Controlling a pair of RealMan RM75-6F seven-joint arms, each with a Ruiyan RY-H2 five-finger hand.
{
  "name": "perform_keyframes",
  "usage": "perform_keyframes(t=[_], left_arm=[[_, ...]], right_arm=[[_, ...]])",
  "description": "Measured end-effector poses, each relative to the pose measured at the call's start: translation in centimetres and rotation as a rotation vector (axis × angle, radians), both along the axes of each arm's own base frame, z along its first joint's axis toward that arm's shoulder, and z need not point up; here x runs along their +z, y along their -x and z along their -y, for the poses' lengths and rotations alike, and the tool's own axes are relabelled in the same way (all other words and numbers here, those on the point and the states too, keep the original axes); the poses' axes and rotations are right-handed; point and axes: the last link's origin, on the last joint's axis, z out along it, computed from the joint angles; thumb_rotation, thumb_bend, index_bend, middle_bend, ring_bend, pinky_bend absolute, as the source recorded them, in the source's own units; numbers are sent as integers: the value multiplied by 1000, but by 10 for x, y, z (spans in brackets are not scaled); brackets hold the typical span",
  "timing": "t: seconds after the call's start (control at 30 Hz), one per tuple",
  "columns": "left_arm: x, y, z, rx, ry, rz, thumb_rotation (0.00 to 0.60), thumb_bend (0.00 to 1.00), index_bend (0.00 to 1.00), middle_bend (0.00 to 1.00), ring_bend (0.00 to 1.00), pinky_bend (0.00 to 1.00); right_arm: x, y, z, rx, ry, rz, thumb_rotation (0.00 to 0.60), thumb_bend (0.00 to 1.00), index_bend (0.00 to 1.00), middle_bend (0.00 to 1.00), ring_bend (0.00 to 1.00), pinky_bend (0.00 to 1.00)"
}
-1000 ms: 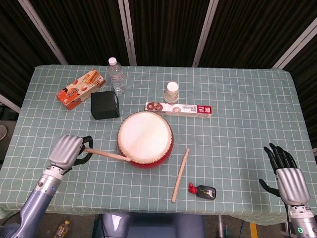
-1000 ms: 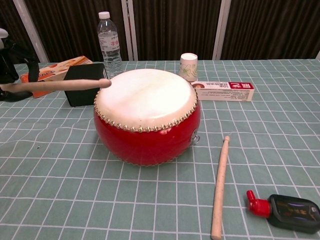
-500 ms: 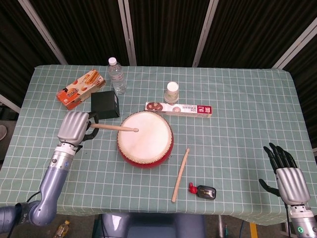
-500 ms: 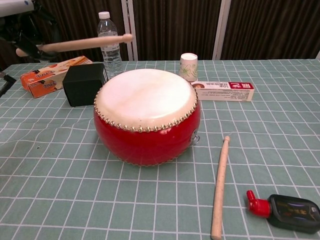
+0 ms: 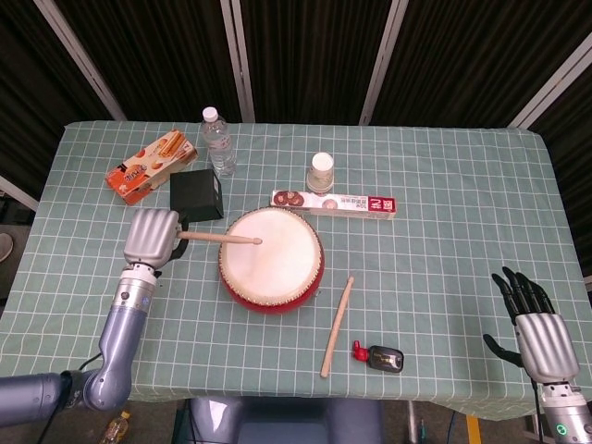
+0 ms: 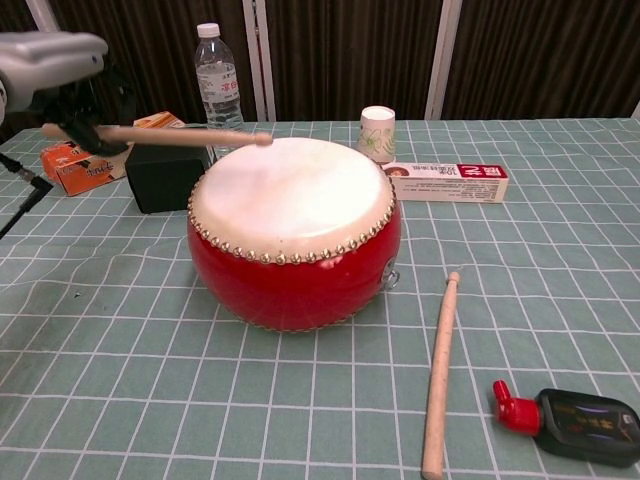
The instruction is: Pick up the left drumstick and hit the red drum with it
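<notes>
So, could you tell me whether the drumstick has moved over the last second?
Yes: the drumstick moved from the red drum's near-left rim; its tip is now over the skin's far-left part.

black box behind and left of drum

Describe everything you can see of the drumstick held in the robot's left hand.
The held drumstick is a plain, pale wooden rod with a small rounded tip. The left hand grips its butt end. It lies roughly level, tip over the white skin of the red drum well inside its rim; contact cannot be told.
</notes>
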Motion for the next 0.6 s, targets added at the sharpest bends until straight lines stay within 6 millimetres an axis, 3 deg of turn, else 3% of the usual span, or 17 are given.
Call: perform_keyframes(t=[0.2, 0.33, 0.47, 0.6], left_arm=[[-20, 18, 8, 209, 173, -173, 600, 595, 765, 1000, 1000, 991], [-21, 19, 13, 275, 208, -147, 600, 594, 765, 1000, 1000, 991], [-12, 3, 11, 232, 147, -19, 600, 594, 764, 1000, 1000, 994], [10, -32, 5, 51, 24, 138, 600, 594, 763, 1000, 1000, 996]], right_arm=[[1, 1, 0, -6, -1, 1, 600, 250, 0, 0, 0, 116], [1, 1, -1, -3, 2, -3, 600, 251, 0, 0, 0, 116], [1, 1, -1, -3, 2, -7, 600, 251, 0, 0, 0, 116], [1, 1, -2, -3, 2, -10, 600, 251, 0, 0, 0, 116]])
